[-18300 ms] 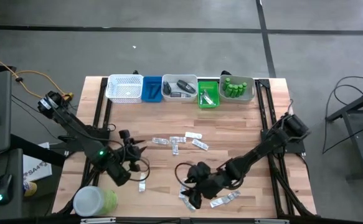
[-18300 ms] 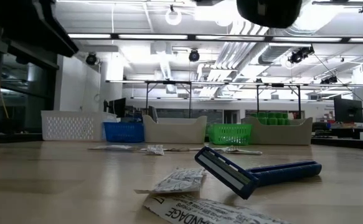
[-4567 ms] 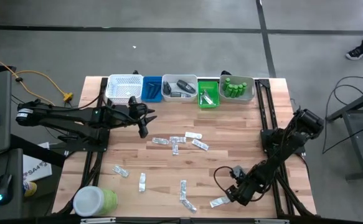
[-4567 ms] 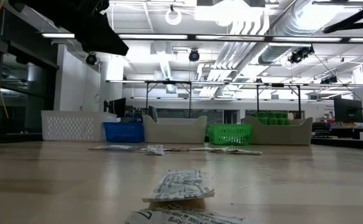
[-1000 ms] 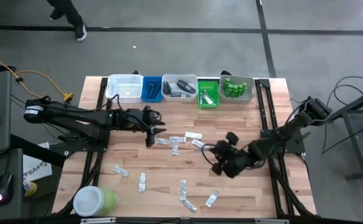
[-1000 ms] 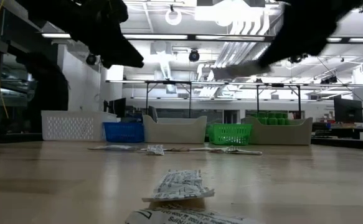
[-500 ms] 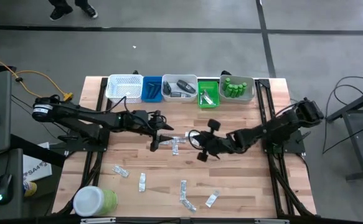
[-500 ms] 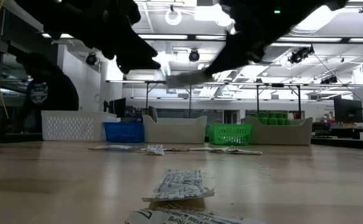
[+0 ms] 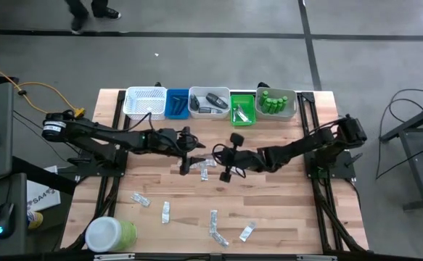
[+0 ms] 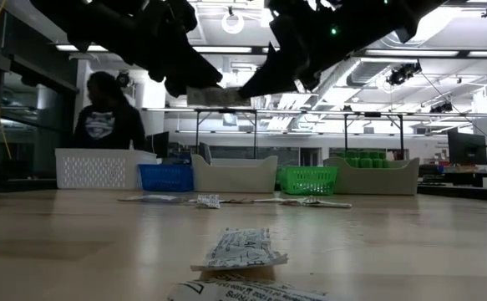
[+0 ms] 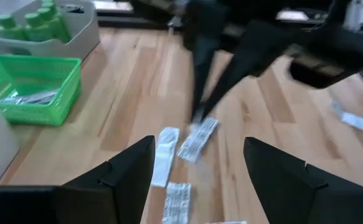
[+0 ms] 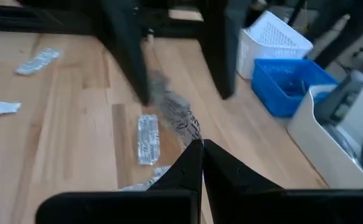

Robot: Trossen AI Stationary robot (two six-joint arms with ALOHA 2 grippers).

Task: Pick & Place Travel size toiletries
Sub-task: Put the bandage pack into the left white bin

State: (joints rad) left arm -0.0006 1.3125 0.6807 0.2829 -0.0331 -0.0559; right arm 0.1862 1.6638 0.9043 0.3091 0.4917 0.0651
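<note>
**Inspector:** State the step in hand.

**Operator:** I read it as a mid-air handover above the middle of the table [image 9: 284, 210]. My right hand [image 9: 217, 154] is pinched shut on a silvery sachet [image 12: 179, 119] and holds it out toward the left hand [image 9: 194, 156]. The left hand's fingers [image 11: 128, 171] stand wide apart and grip nothing yet.

**Inspector:** Position and heading of the item?

**Operator:** From table height the sachet [image 10: 213, 96] hangs well clear of the wood, between the two hands. It lies roughly level. Its long axis runs from one hand toward the other, and the free end points at the left hand. I cannot tell whether that end has entered the left jaws.

**Inspector:** What does the next move require?

**Operator:** In my judgement, the left hand should close on the free end before the right lets go. The carry would then go to the green basket [image 9: 233, 119], which holds similar packets. A flat, limp packet could slip or fold if both hands pull at once.

**Inspector:** Remaining work?

**Operator:** Loose sachets [image 9: 212, 223] lie on the table near the front edge.
</note>
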